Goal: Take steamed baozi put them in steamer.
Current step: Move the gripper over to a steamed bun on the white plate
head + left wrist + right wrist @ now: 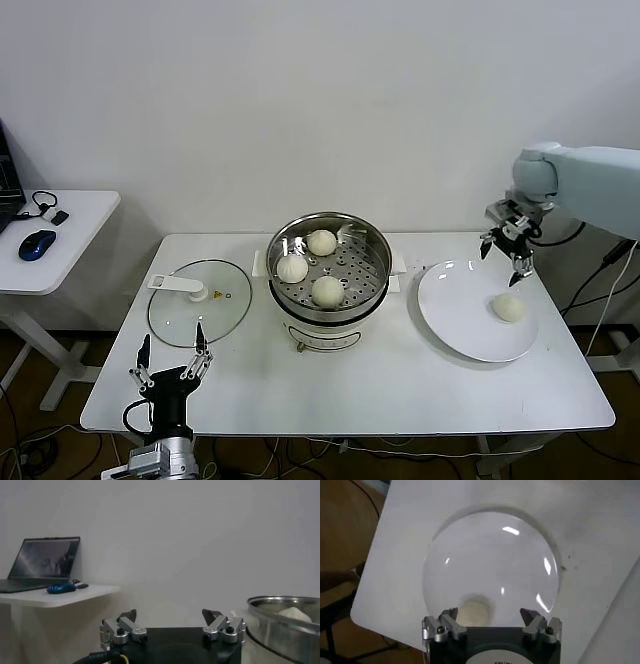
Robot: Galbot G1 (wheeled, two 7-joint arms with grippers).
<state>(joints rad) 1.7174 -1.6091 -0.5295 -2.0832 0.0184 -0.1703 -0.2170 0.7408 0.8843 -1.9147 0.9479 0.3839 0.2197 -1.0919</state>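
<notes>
A round shiny steel steamer [328, 262] with a perforated inner tray, white base and white side handles stands near the middle of the white rectangular surface [400, 385]. Three small round cream-white steamed baozi lie on its tray: one toward the back [321, 242], one on the robot's left side [292, 268] and one toward the front [327, 290]. They sit apart from each other.

To the robot's right of the steamer lies a flat round white plate [460, 315]. A fourth cream-white baozi [508, 307] rests on it, toward its right half. The right hand [504, 252] hangs in the air above the plate's far edge, just behind that baozi, fingers spread wide and holding nothing. In the right wrist view the same baozi [474, 614] shows below, between the released fingertips [449, 615].

To the robot's left of the steamer a round glass lid [200, 300] with a white handle lies flat on the surface. The left hand [170, 360] waits at the near left edge of the surface, in front of the lid, fingers pointing forward, parted and empty.

A smaller white side table [60, 235] stands farther left, carrying a blue computer mouse [37, 243].
</notes>
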